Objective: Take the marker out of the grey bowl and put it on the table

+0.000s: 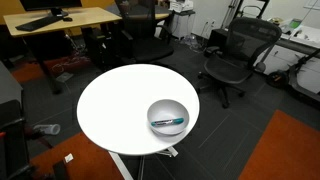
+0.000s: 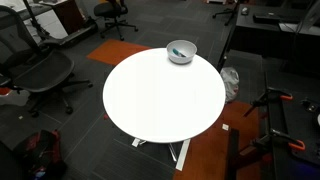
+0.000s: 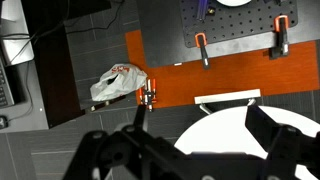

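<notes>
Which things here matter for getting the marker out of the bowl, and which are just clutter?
Job: marker, lying in the grey bowl; white table; claw, open.
Clutter: black office chair; wooden desk; crumpled bag.

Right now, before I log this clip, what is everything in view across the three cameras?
table: one, white, round, in the middle of the floor.
grey bowl: one, pale grey, on the table near its edge.
marker: one, teal-blue and dark, lying inside the grey bowl.
office chairs: at least two, black, around the table.
wooden desk: one, light wood, beyond the table.
carpet patches: orange, on the dark floor.
crumpled bag: one, white, on the floor, wrist view.
clamps: two, orange-handled, on a dark plate, wrist view.
gripper: one, black, open, over the table's edge, wrist view only.
</notes>
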{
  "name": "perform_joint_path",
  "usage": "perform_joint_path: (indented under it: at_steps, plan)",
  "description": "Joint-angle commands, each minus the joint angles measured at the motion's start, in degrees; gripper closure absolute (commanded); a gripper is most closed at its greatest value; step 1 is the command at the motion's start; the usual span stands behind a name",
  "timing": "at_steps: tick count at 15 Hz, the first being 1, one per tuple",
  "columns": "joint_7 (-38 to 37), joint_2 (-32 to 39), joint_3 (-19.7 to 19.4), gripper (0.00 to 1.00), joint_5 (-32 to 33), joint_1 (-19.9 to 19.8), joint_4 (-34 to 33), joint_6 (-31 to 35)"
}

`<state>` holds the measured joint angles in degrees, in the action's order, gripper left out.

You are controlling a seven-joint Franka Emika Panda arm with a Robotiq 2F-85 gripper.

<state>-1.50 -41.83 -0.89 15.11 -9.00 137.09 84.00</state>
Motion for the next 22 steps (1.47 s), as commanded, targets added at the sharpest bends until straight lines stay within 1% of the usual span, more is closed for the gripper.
perform_joint_path:
  at_steps: [1,6,10,15,17,22]
  plan:
    - [-0.78,0.04,-1.08,0.00,0.55,1.57,-0.17,-0.34]
    - [-0.78,0.04,-1.08,0.00,0.55,1.57,-0.17,-0.34]
    - [-0.34,1.70,-2.86,0.00,0.25,2.09,0.19,4.73]
    - [-0.91,7.37,-5.26,0.00,-0.63,1.54,-0.06,15.03]
    - [-1.60,9.84,-5.55,0.00,-0.90,1.22,-0.01,19.04]
    - [-6.63,16.81,-5.26,0.00,-1.04,0.15,0.10,29.81]
